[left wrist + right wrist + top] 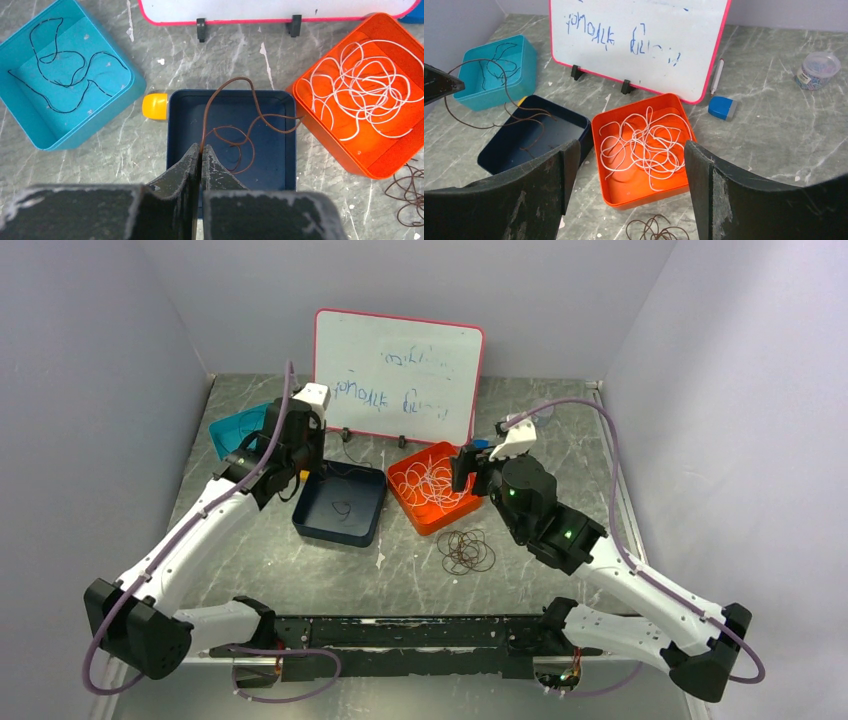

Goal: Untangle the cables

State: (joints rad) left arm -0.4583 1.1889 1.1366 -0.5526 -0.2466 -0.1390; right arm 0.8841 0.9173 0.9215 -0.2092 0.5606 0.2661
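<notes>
The left pincer, bottom centre of its wrist view, is shut tight on a brown cable partway along its length. The cable arches up, then loops down into the dark blue tray below. One strand reaches that tray's right rim, beside the orange tray. The right pincer stands wide and empty above the orange tray, where the white cable lies heaped. A black cable lies in the teal tray, upper left.

This looks like the drop-off step. The next move calls for letting go so that every loop lands inside the blue tray.

A brown coil on the table, lower centre of the top view, is cut off in both wrist views. I cannot tell whether it is one cable or several.
</notes>
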